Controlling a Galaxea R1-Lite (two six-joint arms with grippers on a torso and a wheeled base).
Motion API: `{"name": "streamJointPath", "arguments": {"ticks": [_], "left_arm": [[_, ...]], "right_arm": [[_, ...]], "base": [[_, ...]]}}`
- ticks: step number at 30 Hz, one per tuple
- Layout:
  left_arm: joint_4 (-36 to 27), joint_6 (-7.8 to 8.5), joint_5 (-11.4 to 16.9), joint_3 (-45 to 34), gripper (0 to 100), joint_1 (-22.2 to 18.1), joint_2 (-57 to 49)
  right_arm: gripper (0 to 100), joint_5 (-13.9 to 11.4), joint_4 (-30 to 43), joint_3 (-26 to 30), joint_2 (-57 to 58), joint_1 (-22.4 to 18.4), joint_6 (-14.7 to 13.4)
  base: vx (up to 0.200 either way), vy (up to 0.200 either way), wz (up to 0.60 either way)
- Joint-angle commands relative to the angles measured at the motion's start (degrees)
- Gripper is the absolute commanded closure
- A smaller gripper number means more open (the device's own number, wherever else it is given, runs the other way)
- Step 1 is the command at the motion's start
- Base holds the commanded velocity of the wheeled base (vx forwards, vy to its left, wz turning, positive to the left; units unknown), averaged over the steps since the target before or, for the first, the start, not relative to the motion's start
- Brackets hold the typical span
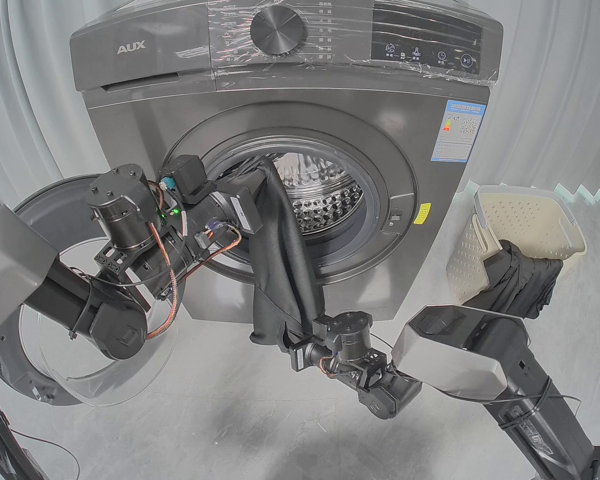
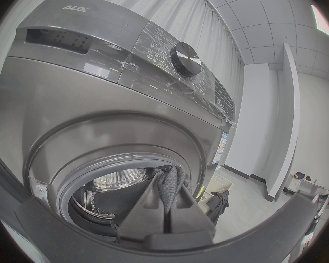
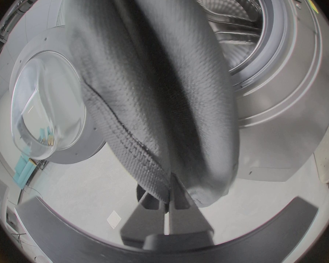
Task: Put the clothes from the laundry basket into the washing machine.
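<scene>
A black garment (image 1: pixel 283 255) hangs in front of the grey washing machine (image 1: pixel 153 115), stretched between both grippers. My left gripper (image 1: pixel 263 168) is shut on its upper end at the rim of the open drum (image 1: pixel 320 195); in the left wrist view the cloth (image 2: pixel 170 181) is bunched between the fingers. My right gripper (image 1: pixel 293 341) is shut on the lower hem near the floor, and the right wrist view shows the hem (image 3: pixel 164 187) pinched there. A cream laundry basket (image 1: pixel 533 218) at the right holds another dark garment (image 1: pixel 520 281) spilling over its side.
The round machine door (image 1: pixel 60 288) stands swung open at the left, behind my left arm. Grey floor (image 1: pixel 233 421) lies in front of the machine. White curtains (image 1: pixel 560 88) hang behind it.
</scene>
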State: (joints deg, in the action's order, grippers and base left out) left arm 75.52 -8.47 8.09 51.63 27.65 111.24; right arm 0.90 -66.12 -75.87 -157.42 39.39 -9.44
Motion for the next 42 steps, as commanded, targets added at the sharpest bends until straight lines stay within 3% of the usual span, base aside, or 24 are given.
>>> {"name": "streamJointPath", "arguments": {"ticks": [1, 6, 11, 18, 20, 23, 28, 34, 37, 42], "left_arm": [[1.5, 0.03, 0.0, -2.8, 100, -1.6, 0.6], [2.4, 0.12, 0.1, -7.0, 100, -3.3, 0.3], [3.7, 0.21, 0.1, -13.1, 100, -5.0, -0.1], [6.3, 0.12, 0.1, -18.6, 100, -5.9, -0.2], [7.8, -0.05, 0.6, -22.4, 100, -6.1, -1.5], [8.1, -0.84, 1.0, -24.8, 100, -5.9, -3.0], [10.4, -3.48, 2.5, -30.8, 100, -5.9, -6.0], [13.3, -3.22, 5.4, -34.7, 100, -8.0, -5.3], [13.3, -2.87, 5.5, -35.9, 100, -7.8, -5.2], [13.3, -2.87, 5.5, -35.5, 100, -8.1, -4.6]], "right_arm": [[100, -0.6, -7.6, 19.3, 13.4, -1.1, 2.6], [100, -1.3, -15.5, 32.7, 21.4, -4.4, 6.2], [100, -2.2, -16.5, 38.9, 28.1, -9.2, 6.6], [100, -4.4, -18.6, 39.0, 31.1, -13.4, 7.1], [100, -6.3, -20.7, 39.1, 32.3, -14.8, 7.3], [100, -6.3, -22.3, 39.1, 32.4, -14.5, 7.0], [100, -6.1, -22.4, 39.1, 34.5, -13.6, 5.3], [100, -6.0, -22.6, 39.1, 37.1, -13.9, 3.1], [100, -5.7, -22.7, 41.0, 38.5, -13.5, 0.1], [100, -5.5, -22.6, 40.5, 39.8, -12.7, -0.4]], "base": [[0.000, 0.000, 0.00], [0.000, 0.000, 0.00], [0.000, 0.000, 0.00], [0.000, 0.000, 0.00], [0.000, 0.000, 0.00], [0.000, 0.000, 0.00], [0.000, 0.000, 0.00], [0.000, 0.000, 0.00], [0.000, 0.000, 0.00], [0.000, 0.000, 0.00]]}}
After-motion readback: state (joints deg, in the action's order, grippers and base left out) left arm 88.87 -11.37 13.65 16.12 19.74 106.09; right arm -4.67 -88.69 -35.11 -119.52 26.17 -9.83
